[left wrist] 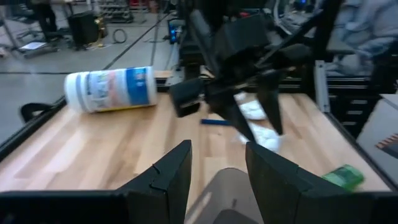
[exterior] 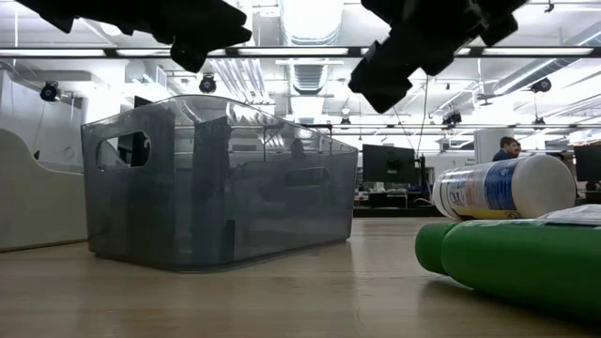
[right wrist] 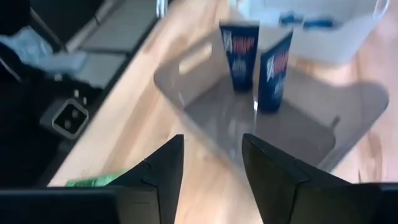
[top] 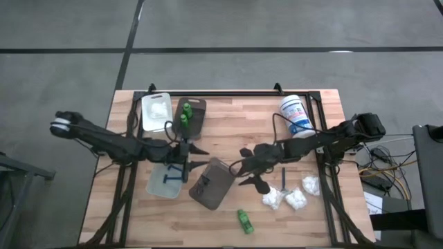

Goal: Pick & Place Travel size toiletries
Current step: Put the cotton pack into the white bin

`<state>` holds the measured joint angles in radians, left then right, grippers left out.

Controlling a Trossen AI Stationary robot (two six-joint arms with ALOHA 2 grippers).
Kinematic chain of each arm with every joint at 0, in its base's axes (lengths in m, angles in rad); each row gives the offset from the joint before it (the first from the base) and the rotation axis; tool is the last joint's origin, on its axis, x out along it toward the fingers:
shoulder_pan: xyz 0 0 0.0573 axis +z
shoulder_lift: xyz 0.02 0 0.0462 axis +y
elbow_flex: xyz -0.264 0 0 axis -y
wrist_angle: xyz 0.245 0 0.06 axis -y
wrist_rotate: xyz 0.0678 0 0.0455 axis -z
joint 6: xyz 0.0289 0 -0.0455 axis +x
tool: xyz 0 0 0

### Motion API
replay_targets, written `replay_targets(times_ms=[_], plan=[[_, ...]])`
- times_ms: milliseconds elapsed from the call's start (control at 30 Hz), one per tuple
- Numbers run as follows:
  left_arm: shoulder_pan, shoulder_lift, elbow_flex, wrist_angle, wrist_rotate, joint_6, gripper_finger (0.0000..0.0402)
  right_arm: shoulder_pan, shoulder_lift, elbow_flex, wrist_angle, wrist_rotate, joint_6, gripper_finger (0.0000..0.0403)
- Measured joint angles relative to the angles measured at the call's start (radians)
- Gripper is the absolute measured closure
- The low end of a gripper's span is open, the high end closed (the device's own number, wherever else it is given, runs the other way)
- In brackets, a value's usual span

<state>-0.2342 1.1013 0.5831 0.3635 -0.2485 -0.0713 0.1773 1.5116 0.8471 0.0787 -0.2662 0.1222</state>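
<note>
Inside the grey tray (right wrist: 348, 121), two blue tubes (right wrist: 239, 55) stand upright

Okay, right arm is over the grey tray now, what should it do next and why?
Probably lift the right pincer and swing it toward the blue stick on the table: its fingers are apart and empty, and two blue tubes already lie in the grey tray.

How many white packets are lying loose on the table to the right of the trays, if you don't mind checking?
3 white packets: one nearest the grey tray, one beside it, one farther right near the table edge. More white ones sit in the white tray, count unclear.
</note>
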Motion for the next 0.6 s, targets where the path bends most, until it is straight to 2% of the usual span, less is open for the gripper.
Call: replay_targets(times_ms=[267, 467, 600], plan=[[-0.086, 0.088, 0.0, 0.092, -0.003, -0.003, 0.0246, 0.056, -0.001, 0.106, -0.323, 0.0, 0.003, 0.0229], [-0.136, 0.142, 0.0, 0.161, -0.003, -0.005, 0.0246, 0.109, -0.002, 0.133, -0.48, 0.002, 0.064, 0.0249], [-0.162, 0.165, 0.0, 0.194, -0.003, -0.009, 0.0246, 0.138, -0.002, 0.119, -0.52, 0.003, 0.109, 0.0266]])
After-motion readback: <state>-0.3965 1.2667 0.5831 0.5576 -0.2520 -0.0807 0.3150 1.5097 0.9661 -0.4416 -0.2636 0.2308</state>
